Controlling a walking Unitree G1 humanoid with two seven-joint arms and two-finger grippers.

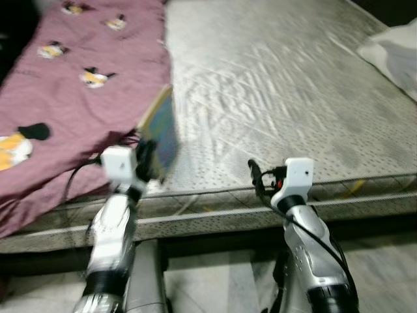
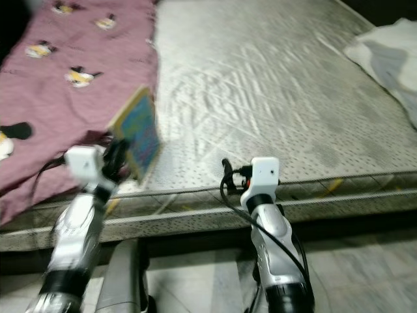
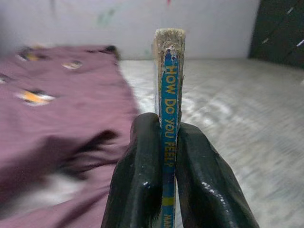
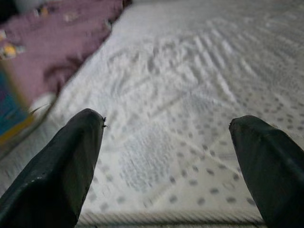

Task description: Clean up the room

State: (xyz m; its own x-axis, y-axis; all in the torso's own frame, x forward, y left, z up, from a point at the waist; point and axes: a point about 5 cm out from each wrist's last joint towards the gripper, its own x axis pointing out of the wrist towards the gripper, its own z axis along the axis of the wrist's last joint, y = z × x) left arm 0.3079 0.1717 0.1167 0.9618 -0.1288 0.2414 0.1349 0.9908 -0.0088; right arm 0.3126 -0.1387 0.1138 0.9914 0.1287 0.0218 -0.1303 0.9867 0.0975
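A thin blue and yellow book (image 1: 161, 130) stands upright over the near edge of the bare grey mattress (image 1: 280, 85), beside the maroon sheet (image 1: 71, 98). My left gripper (image 1: 146, 160) is shut on its lower end. In the left wrist view both black fingers (image 3: 142, 180) pinch the blue spine of the book (image 3: 169, 95), lettered "HOW DO YOU FEEL?". My right gripper (image 1: 255, 175) hovers at the mattress's front edge, open, its two fingers (image 4: 61, 166) wide apart with only mattress between them.
The maroon sheet with yellow cartoon prints covers the bed's left part. A white crumpled cloth (image 1: 394, 52) lies at the far right of the mattress. A pale tiled floor (image 1: 215, 280) runs under the bed frame (image 1: 215, 218) in front of me.
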